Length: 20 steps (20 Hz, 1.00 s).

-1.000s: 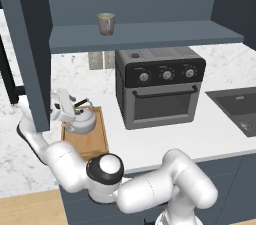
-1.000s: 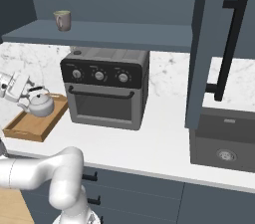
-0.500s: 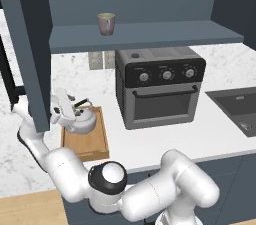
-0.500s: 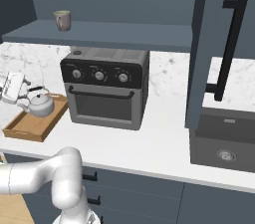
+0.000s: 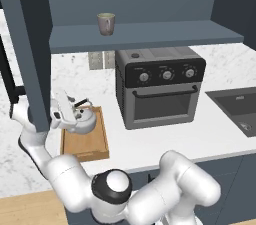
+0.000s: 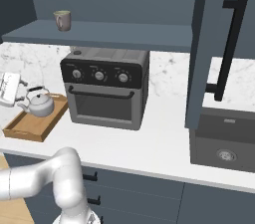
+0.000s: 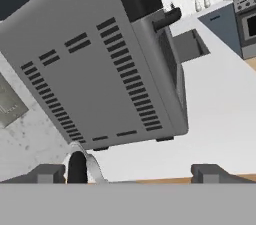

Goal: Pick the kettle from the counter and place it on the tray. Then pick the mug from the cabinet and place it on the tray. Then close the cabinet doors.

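Note:
The silver kettle (image 5: 82, 120) (image 6: 39, 104) stands upright on the wooden tray (image 5: 86, 144) (image 6: 30, 127) at the left end of the counter (image 5: 165, 139). My gripper (image 5: 67, 111) (image 6: 17, 91) hovers just left of the kettle, open, with nothing held. In the hand view the gripper (image 7: 130, 173) is spread wide, and the kettle's handle (image 7: 82, 161) shows by the left fingertip (image 7: 50, 173). The mug (image 5: 105, 23) (image 6: 62, 20) sits on the cabinet shelf (image 5: 150, 36). Both cabinet doors (image 5: 27, 44) (image 6: 211, 44) stand open.
A black toaster oven (image 5: 160, 86) (image 6: 107, 86) stands on the counter right of the tray, under the shelf. A dark sink (image 5: 235, 109) (image 6: 224, 143) lies at the right end. The open left door hangs close beside my hand.
The hand has eased slightly away from the kettle, jaws staying open. The kettle rests unmoved on the tray.

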Tool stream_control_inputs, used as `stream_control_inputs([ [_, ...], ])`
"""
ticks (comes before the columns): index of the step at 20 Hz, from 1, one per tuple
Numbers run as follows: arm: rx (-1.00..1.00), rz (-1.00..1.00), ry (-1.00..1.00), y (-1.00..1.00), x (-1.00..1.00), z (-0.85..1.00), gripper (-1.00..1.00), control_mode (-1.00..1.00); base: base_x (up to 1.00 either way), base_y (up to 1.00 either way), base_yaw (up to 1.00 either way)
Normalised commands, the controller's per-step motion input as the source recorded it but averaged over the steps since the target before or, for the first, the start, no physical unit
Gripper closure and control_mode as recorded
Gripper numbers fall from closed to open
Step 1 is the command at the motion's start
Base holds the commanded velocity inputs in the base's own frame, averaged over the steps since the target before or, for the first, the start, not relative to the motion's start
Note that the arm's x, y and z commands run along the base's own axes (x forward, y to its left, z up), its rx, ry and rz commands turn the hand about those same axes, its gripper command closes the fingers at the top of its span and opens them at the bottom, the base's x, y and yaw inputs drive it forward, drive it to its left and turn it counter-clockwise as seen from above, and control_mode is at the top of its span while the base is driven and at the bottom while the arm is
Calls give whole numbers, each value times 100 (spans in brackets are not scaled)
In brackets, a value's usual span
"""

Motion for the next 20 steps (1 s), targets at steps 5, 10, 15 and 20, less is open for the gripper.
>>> stream_control_inputs([
  [5, 0, 3, -6, -12, -32, 18, -100, -100, 0, 0, 0],
  [10, 0, 3, -6, -26, -46, 19, -100, -100, 0, 0, 0],
  [15, 0, 5, -3, -41, -39, 6, -100, -100, 0, 0, 0],
  [20, 0, 9, 0, -51, -15, 0, -100, -100, 0, 0, 0],
])
